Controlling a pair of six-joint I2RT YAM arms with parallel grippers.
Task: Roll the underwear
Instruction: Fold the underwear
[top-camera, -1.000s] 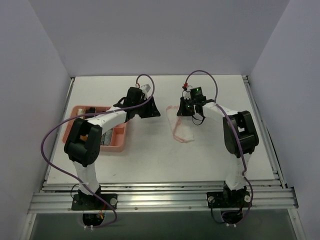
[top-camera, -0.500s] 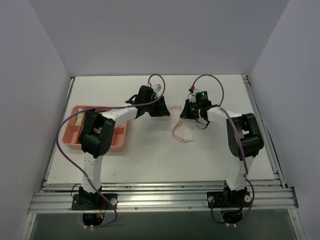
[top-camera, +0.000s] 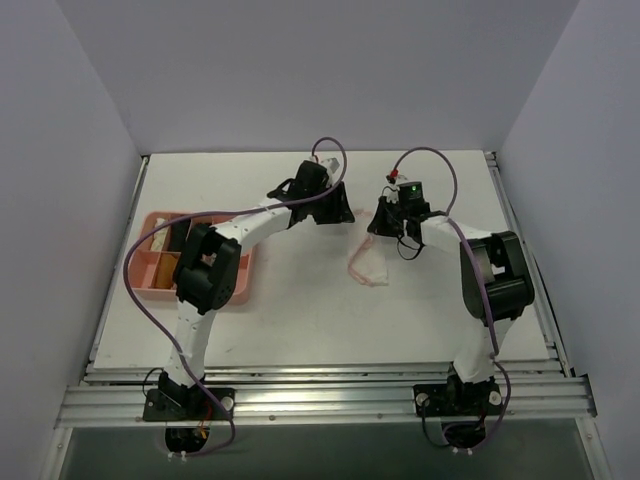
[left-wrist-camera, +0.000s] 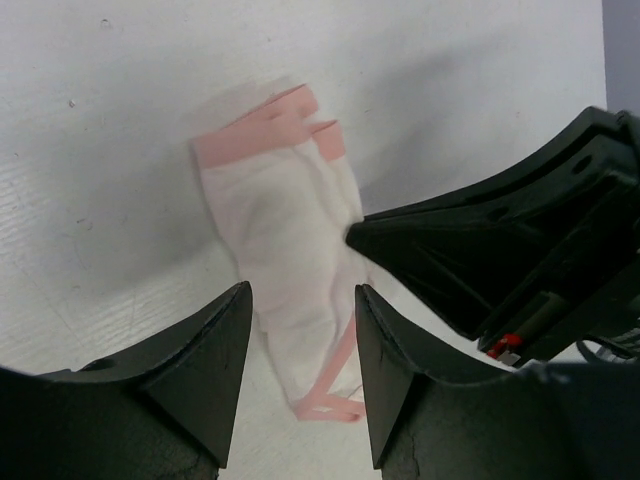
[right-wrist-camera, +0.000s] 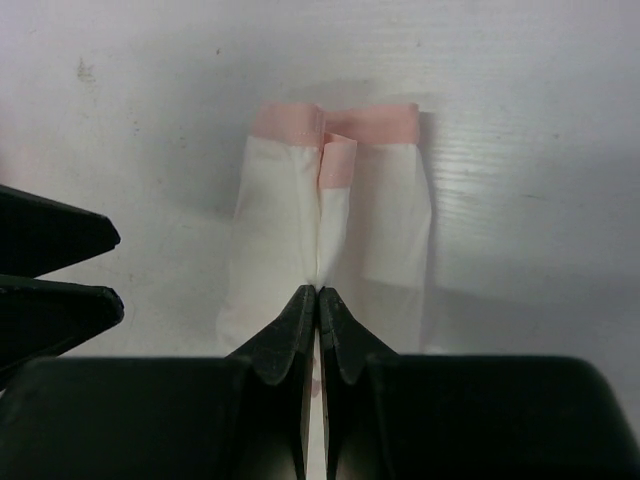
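**A:** What is the biggest thing in front of you?

**B:** The white table (top-camera: 300, 320), walled in on three sides. At its left stands a pink tray (top-camera: 150, 293) with compartments. My left arm (top-camera: 250, 228) reaches across it and hides part, so I make out only some dark and pale things inside.

**A:** And the underwear?

**B:** The underwear (top-camera: 368, 262) lies near the middle of the table, well apart from the tray. It is folded into a narrow white strip with pink trim at both ends.

**A:** Your grippers?

**B:** My left gripper (left-wrist-camera: 302, 292) is spread and holds nothing, and the cloth shows between its fingers. My right gripper (right-wrist-camera: 318, 292) is pressed together, with its tips on the strip's middle crease. Whether any cloth is caught between them I cannot tell.

**A:** Anything in the way?

**B:** Only my own right gripper. It sits just beside my left fingers, with its tip at the strip's middle crease.
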